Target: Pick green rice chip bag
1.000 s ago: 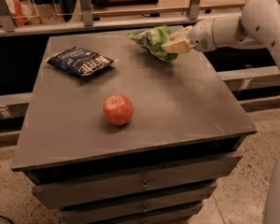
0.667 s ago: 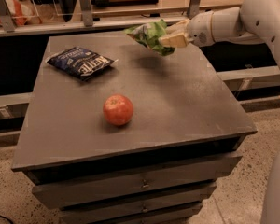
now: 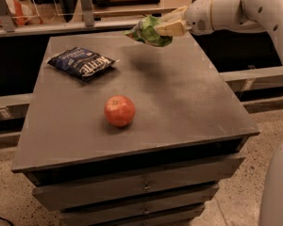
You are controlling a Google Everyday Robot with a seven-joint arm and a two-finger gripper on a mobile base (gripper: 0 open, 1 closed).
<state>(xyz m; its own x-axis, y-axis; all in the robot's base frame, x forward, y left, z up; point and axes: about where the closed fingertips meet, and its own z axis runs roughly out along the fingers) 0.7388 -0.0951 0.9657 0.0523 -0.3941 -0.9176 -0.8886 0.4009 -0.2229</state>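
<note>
The green rice chip bag [image 3: 147, 31], crumpled bright green foil with pale patches, hangs in the air above the far right part of the grey cabinet top [image 3: 179, 98]. My gripper [image 3: 166, 27] comes in from the right on a white arm and is shut on the bag's right end, holding it clear of the surface. A soft shadow of the bag lies on the top below it.
A dark blue Kettle chip bag [image 3: 81, 63] lies at the back left of the top. A red apple [image 3: 119, 110] sits near the middle front. Drawers run below the front edge. A shelf with rails stands behind the cabinet.
My gripper has lifted the green bag higher off the cabinet top and carried it a little to the left. The blue bag and the apple have not moved.
</note>
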